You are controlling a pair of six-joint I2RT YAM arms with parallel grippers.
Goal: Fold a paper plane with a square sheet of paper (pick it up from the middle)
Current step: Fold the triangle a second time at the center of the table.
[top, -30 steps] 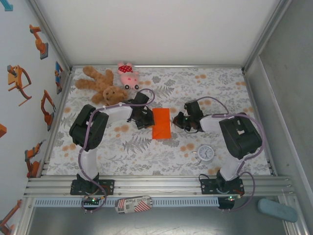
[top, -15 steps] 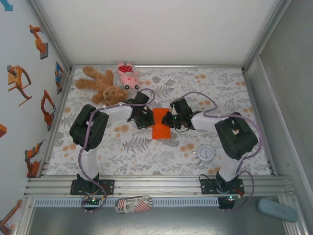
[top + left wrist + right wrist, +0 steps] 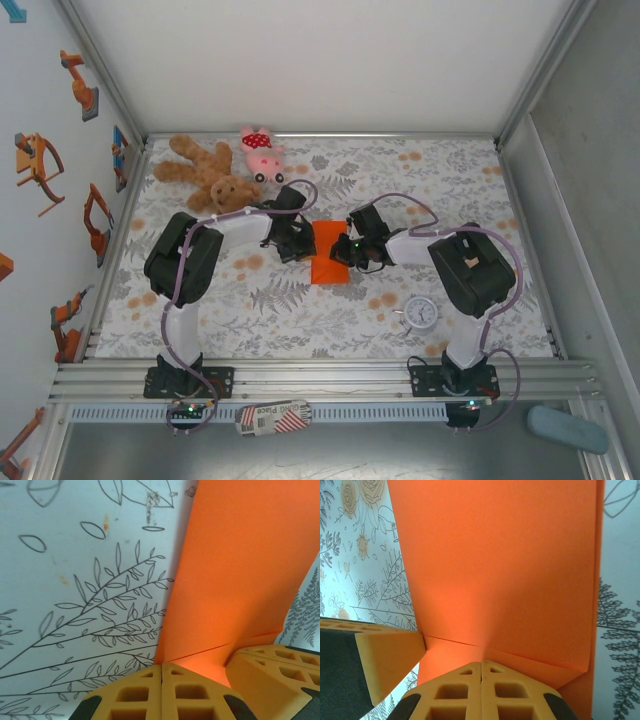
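The square sheet of paper [image 3: 330, 257] lies flat in the middle of the flowered table [image 3: 300, 330]. It is bright orange and folded into a narrow rectangle, with a straight crease near my fingertips. My left gripper [image 3: 300, 243] sits at its 9 o'clock edge and my right gripper [image 3: 349, 250] at 3 o'clock. Both are fully closed and neither pinches anything. A small white clock [image 3: 420, 312] sits at 4 o'clock.

We see bright, even, diffuse light in the overhead view, with faint soft shadows beneath the arms [image 3: 185, 265] on the surface [image 3: 330, 320]. Up close, the square sheet of paper [image 3: 240, 570] throws a soft grey shadow leftwards, and the nearest edges blur slightly.
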